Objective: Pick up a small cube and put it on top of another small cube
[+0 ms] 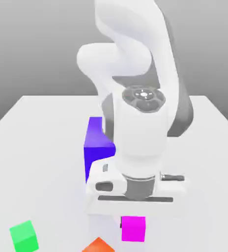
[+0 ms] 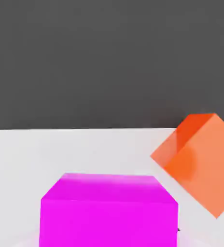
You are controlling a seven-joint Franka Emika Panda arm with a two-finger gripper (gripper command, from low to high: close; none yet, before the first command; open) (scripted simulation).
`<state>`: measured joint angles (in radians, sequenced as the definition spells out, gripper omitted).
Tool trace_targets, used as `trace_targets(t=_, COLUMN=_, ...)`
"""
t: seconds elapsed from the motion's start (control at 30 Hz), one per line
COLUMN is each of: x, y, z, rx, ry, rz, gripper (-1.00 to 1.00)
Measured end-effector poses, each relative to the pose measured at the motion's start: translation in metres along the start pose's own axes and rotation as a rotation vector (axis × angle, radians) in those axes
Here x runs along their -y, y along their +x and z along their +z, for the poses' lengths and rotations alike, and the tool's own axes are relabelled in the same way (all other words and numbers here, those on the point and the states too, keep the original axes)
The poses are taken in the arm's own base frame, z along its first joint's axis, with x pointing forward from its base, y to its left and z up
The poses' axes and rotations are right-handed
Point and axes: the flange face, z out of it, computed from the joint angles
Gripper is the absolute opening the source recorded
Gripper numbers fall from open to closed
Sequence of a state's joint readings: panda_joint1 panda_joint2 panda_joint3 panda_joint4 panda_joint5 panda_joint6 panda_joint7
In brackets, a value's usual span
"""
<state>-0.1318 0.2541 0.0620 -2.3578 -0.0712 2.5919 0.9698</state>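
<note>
The small magenta-pink cube [image 1: 133, 229] sits near the front of the white table, directly under my gripper [image 1: 133, 218], whose white hand hangs just above it. In the hand view the same cube [image 2: 109, 212] looms very close and centred, its top face and one side showing. I cannot make out whether it rests on the table or is held. An orange cube [image 1: 99, 245] lies a short way towards the exterior view's left of it, turned at an angle, and appears in the hand view as well [image 2: 201, 164].
A big blue-violet block [image 1: 97, 145] stands behind the hand, partly hidden by the arm. A green cube [image 1: 24, 236] lies at the front on the exterior view's left. The table [image 1: 42, 147] stretches back on both sides.
</note>
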Motion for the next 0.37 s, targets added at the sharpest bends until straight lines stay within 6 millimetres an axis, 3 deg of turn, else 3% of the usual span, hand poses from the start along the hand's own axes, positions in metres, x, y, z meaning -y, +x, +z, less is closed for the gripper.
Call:
trace_targets(t=0.13, x=-0.069, y=0.075, z=-0.005, rx=0.008, ry=0.015, rz=0.252, gripper=-1.00)
trace_targets(t=0.23, x=-0.115, y=0.121, z=0.032, rx=0.013, ry=0.026, rz=0.417, gripper=-1.00)
trace_targets(t=0.27, x=-0.121, y=0.125, z=0.041, rx=0.012, ry=0.026, rz=0.436, gripper=1.00)
trace_targets(t=0.37, x=-0.121, y=0.125, z=0.041, rx=0.012, ry=0.026, rz=0.436, gripper=1.00)
